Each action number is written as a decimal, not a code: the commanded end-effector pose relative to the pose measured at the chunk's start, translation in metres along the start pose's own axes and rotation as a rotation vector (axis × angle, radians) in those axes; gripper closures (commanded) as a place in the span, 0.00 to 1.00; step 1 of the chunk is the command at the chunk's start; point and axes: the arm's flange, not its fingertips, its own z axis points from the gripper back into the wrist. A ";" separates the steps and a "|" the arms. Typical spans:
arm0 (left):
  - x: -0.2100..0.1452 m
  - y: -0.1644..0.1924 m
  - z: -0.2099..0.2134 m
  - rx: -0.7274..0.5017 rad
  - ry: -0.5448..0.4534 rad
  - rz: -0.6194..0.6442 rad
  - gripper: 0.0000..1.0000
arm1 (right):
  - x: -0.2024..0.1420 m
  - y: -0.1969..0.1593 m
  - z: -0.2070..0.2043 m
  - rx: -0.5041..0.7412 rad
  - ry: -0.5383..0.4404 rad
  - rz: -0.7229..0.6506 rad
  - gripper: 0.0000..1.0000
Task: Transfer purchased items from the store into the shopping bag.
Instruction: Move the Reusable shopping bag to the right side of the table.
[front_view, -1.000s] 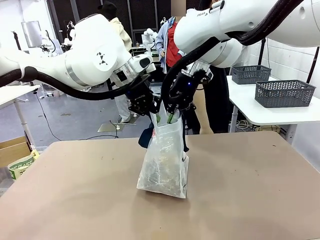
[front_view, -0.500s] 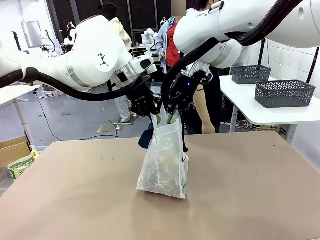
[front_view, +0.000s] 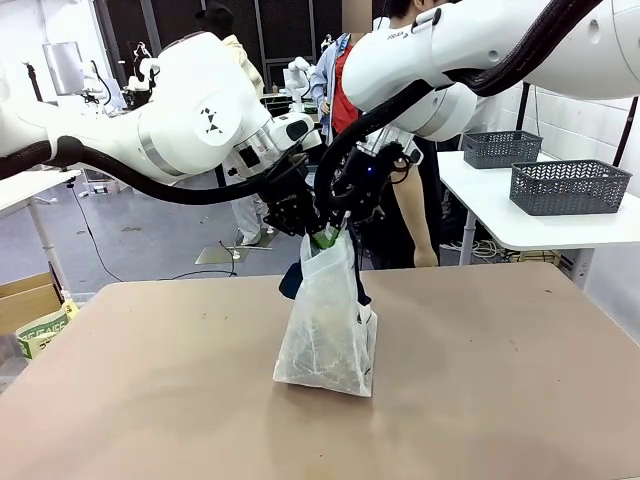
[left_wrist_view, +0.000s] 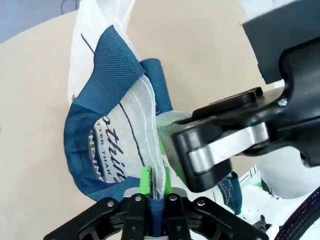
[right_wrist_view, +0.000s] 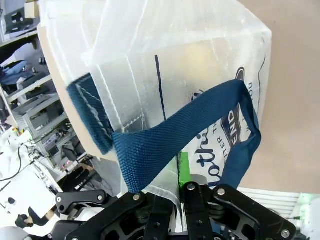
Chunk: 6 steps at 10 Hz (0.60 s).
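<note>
bag (front_view: 325, 320): stood upright near the middle of the table (front_view: 500, 380), held up by its top edge.
bag mouth: was held spread wide a second ago, now drawn together into a narrow peak.
items (front_view: 322, 352): only a pale blur low down can be made out through the plastic.
left tool (front_view: 312, 232): pinched closed on the rim, right by a navy strap (left_wrist_view: 107, 65).
right tool (front_view: 335, 232): clamped closed on the opposite rim, brought in just beside the left one.
what it means: loading is probably finished, the bag looks gathered for lifting or handing over.
person (front_view: 405, 225): stood at the far side, arm hung down.
</note>
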 end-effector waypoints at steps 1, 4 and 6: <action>-0.001 0.000 0.006 -0.049 0.027 -0.019 0.42 | 0.004 0.012 -0.001 -0.019 -0.025 -0.021 1.00; -0.002 -0.002 0.012 -0.115 0.041 -0.035 0.00 | 0.003 0.013 -0.003 -0.038 -0.031 -0.016 1.00; -0.004 0.002 0.012 -0.190 0.051 -0.033 0.00 | 0.004 0.014 -0.005 -0.040 -0.024 -0.012 1.00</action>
